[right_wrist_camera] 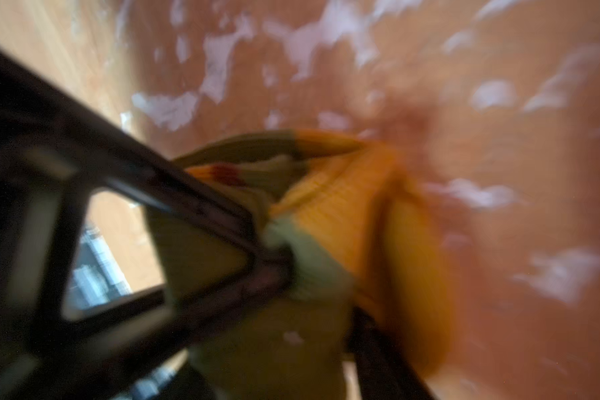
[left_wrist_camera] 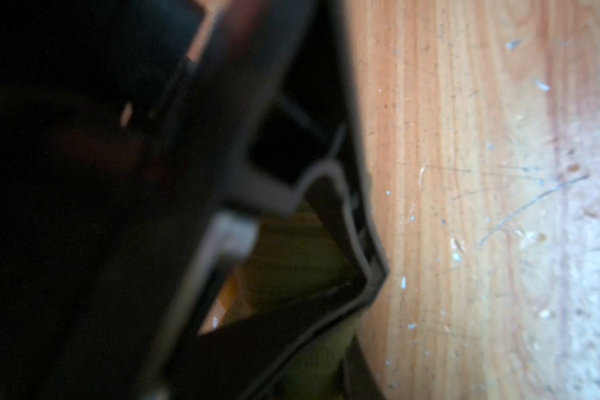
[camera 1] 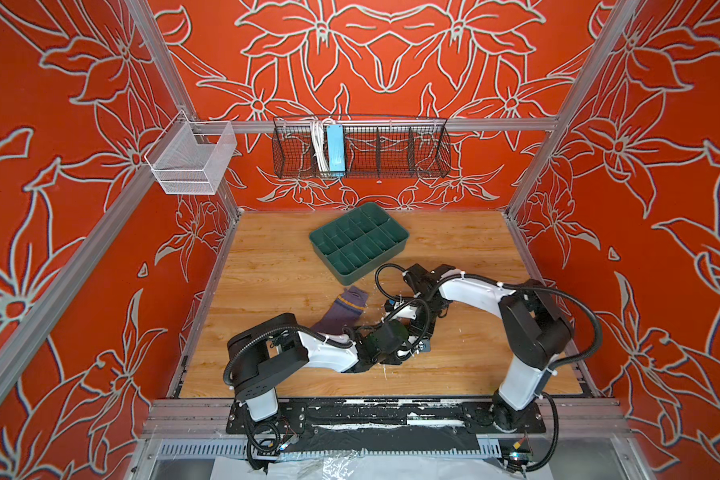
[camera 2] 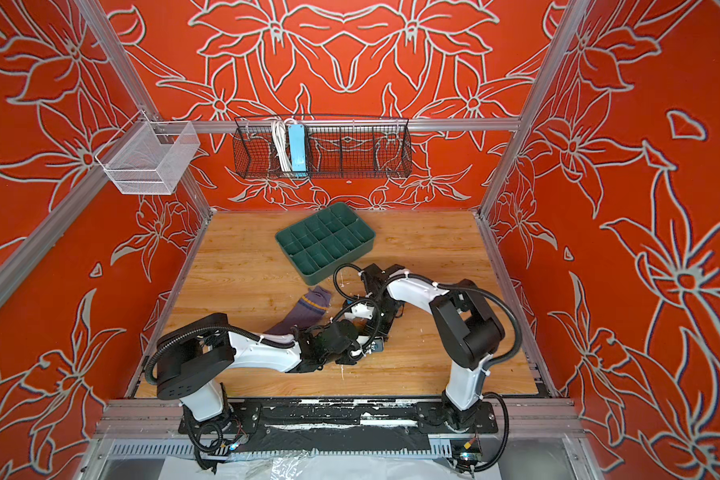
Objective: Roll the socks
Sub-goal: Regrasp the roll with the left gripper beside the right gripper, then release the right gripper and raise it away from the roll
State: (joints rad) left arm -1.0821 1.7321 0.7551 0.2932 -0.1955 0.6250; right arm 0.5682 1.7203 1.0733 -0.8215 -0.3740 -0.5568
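A: Socks status, quick?

B: Early. Purple sock [camera 1: 342,309] lies flat on the desk [camera 1: 454,374], unrolled, one end under the left arm. Olive sock [right_wrist_camera: 340,214] is bunched mid-desk where both arms meet, orange heel showing.

A: Grips?

B: Left gripper [left_wrist_camera: 291,277]: olive fabric between its jaws, too blurred, cannot tell if it's clamped. Right gripper [right_wrist_camera: 319,301]: jaws apart, bundle between them, cannot tell if it holds.

A: Anything done?

B: No finished roll, I'd say. Olive is partway at best; purple is all left.
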